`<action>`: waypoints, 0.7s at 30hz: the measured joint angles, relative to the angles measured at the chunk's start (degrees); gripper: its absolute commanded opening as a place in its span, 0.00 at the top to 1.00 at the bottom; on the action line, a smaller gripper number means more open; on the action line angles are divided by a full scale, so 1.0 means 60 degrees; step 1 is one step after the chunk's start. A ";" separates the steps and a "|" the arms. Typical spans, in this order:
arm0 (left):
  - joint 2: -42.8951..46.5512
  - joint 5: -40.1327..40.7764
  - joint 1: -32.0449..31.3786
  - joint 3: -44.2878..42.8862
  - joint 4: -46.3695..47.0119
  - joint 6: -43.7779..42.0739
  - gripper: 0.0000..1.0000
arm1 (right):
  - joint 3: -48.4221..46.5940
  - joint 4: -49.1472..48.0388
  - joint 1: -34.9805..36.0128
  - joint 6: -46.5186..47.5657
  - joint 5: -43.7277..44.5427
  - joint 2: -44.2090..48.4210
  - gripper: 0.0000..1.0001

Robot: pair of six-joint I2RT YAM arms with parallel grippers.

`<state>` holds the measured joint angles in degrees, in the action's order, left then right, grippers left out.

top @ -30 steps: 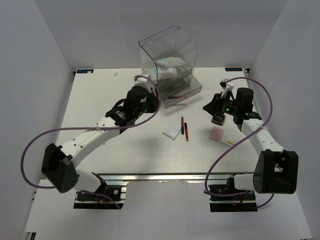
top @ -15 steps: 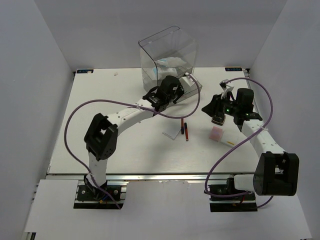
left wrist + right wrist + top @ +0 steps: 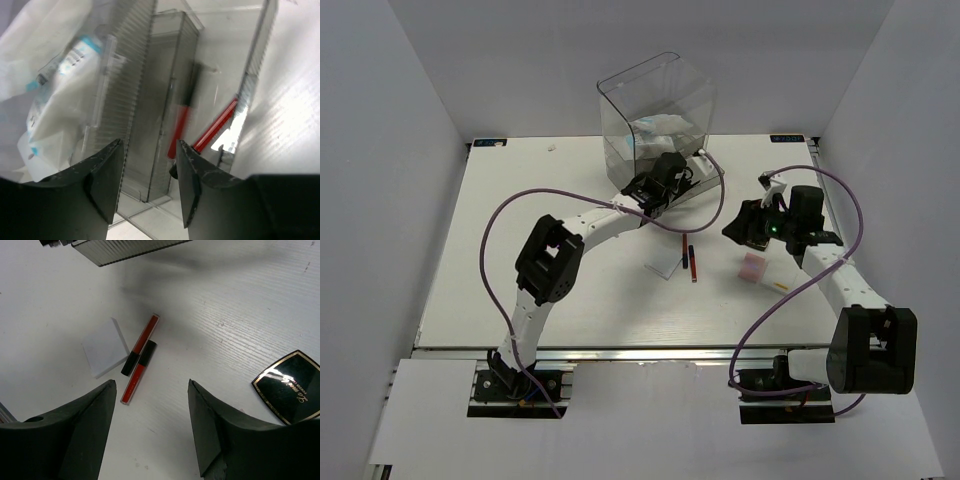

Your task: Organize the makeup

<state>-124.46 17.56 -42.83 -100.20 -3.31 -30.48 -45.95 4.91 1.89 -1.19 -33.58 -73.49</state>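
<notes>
**Both pincers loose, makeup split between bench and box**

Nearest me, a pink square palette (image 3: 753, 267) lies on the white bench (image 3: 520, 250). To its left, two red-and-black pencil sticks (image 3: 145, 335) lie side by side, just beside a white pad (image 3: 105, 347). The right pincer (image 3: 150, 390) hovers to the right of them, released, with nothing between its fingers. A black square compact (image 3: 290, 387) lies off to one side. Farther back, the left pincer (image 3: 149, 150) is released too, at the clear drawer box (image 3: 655, 100). Two red sticks (image 3: 215, 125) show inside it, one blurred. White packets with blue print (image 3: 55, 90) sit behind its clear wall.
</notes>
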 measured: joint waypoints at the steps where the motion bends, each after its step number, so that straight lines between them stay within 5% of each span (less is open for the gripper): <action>1: -0.0033 0.0058 0.0018 -0.0069 -0.0004 0.0073 0.39 | 0.0000 0.0029 0.0015 0.0015 0.0040 0.0000 0.33; 4: -0.0098 0.0164 0.0073 -0.0393 0.0055 0.0215 0.29 | 0.0000 0.0109 0.0055 0.0058 0.0106 -0.0007 0.32; 8: -0.0098 0.0222 0.0124 -0.0674 0.0066 0.0532 0.33 | -0.0004 0.0306 0.0153 0.0226 0.0109 -0.0157 0.32; 11: -0.0098 0.0222 0.0120 -0.0860 0.0000 0.0976 0.64 | -0.0047 0.0492 0.0412 0.0248 0.0255 -0.0350 0.35; 13: -0.0047 0.0135 0.0120 -0.1009 -0.0219 0.1366 0.94 | -0.0302 0.0863 0.0933 0.0204 0.0787 -0.0641 0.39; 14: 0.0033 0.0066 0.0120 -0.1035 -0.0324 0.1690 1.00 | -0.0455 0.0991 0.1264 0.0178 0.1020 -0.0831 0.40; 18: 0.0900 -0.0433 0.0120 -0.0725 -0.0954 0.3155 0.94 | -0.0998 0.1512 0.2838 -0.0146 0.1989 -0.1639 0.44; 19: 0.1344 -0.0521 0.0120 -0.0404 -0.1027 0.3585 0.82 | -0.1064 0.1650 0.3224 -0.0266 0.2302 -0.1796 0.45; 20: 0.1942 -0.0597 0.0120 0.0120 -0.1038 0.4098 0.57 | -0.1129 0.1778 0.3512 -0.0331 0.2521 -0.1923 0.45; 21: 0.2575 -0.0667 0.0120 0.0678 -0.1075 0.4492 0.50 | -0.1206 0.1920 0.3778 -0.0415 0.2761 -0.2073 0.45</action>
<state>-109.01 13.56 -42.11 -96.14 -9.76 -3.53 -53.19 16.43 24.56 -3.68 -17.02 -85.93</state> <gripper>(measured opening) 0.273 0.554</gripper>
